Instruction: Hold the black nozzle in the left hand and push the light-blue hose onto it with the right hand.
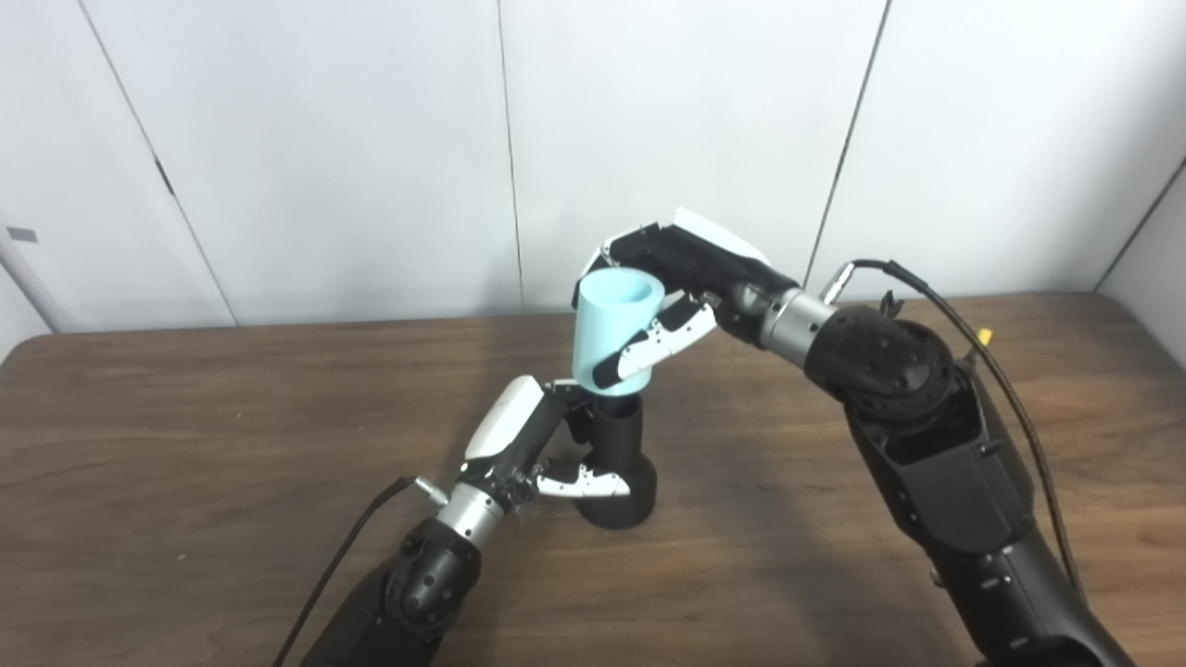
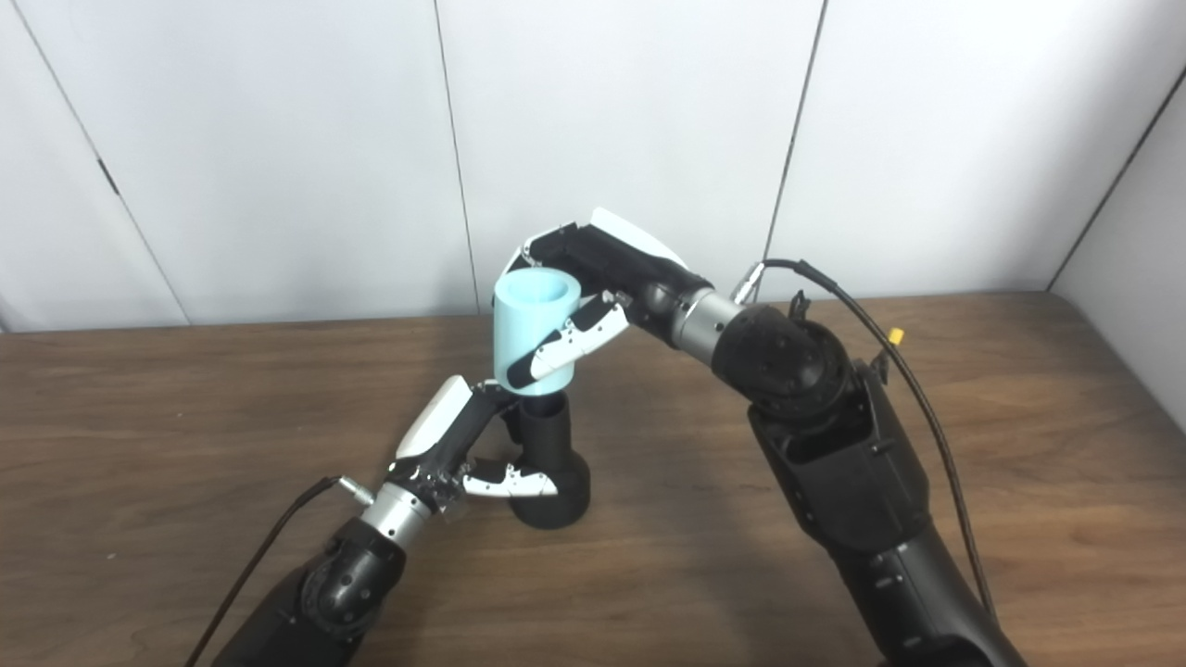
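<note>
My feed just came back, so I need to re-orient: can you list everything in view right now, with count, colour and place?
hose: one, light blue, short open-topped tube, held upright above the table, its lower end at the top of the nozzle.
nozzle: one, black, standing on its wide base at the table's middle, narrow neck up.
table: one, dark brown wood, fills the lower half of the view.
wall panels: white, behind the table.
left hand: black and white, wrapped around the nozzle from its left.
right hand: black and white, closed around the hose from the right.
</note>
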